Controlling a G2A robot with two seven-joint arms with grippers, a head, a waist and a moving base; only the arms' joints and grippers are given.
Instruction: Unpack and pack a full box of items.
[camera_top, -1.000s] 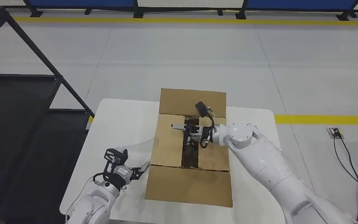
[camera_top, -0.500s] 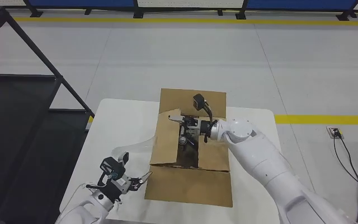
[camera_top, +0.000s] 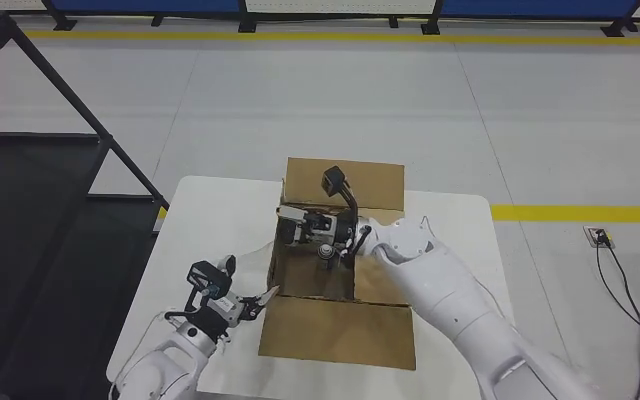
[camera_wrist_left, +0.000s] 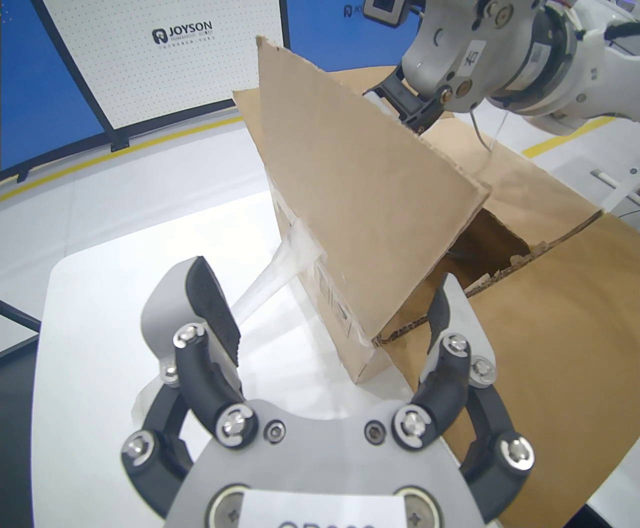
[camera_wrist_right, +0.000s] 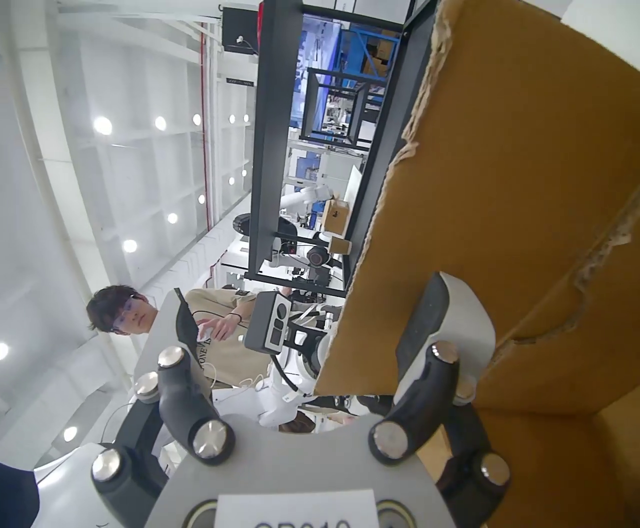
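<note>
1. When viewed from above, stands at the middle of the white counter (camera_top: 215, 230) as a cardboard box (camera_top: 340, 335), long axis running from the counter's left edge to its right edge, open top facing up.
2. Has both long flaps folded out flat, one toward the near edge and one toward the far edge; has the end flap (camera_top: 298, 262) on the side of the counter's left edge tilted up, and the opposite end flap lying flat over part of the opening.
3. Right end effector (camera_top: 297, 222) at the far end of the raised flap's free edge. From its own wrist: fingers spread wide, cardboard edge between them, touching one finger (camera_wrist_right: 442, 320) and clear of the other.
4. Left end effector (camera_top: 252, 300) just off the box's near corner on the counter's left side, above bare counter, jaws wide apart and holding nothing.
5. Visible from above: a small round item inside, in the dark opening. Covered by the right arm: much of the flat end flap and the far part of the opening.
6. From the left wrist: outer face of the raised flap, plus a strip of clear tape (camera_wrist_left: 270, 285) trailing from the box's side wall down toward the counter, barely traceable from above. From the right wrist: inner cardboard face and a ragged torn edge, close up.
</note>
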